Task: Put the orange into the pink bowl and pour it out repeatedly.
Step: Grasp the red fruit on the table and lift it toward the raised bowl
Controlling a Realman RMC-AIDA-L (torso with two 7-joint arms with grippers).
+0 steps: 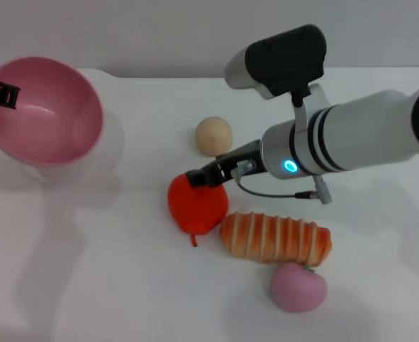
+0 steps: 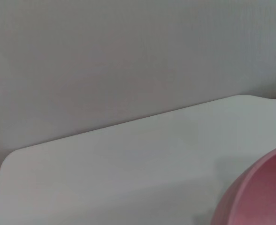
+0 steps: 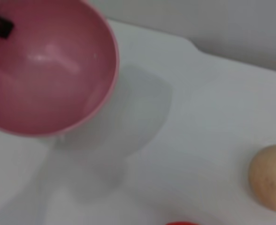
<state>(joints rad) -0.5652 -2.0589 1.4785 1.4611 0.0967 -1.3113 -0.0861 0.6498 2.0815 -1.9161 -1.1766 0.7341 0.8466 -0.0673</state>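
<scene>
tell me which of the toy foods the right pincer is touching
None: the right pincer hovers over the orange's top edge. The beige ball, striped bread and pink peach lie apart from it, untouched.

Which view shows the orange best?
The head view: the whole orange lies beside the striped bread, the right hand at its top. The right wrist view catches only a red sliver; the left wrist view shows none.

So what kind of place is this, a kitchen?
More likely a robot test bench than a kitchen: a bare white table against a plain wall, with toy food like the orange and striped bread, and a pink bowl.
</scene>
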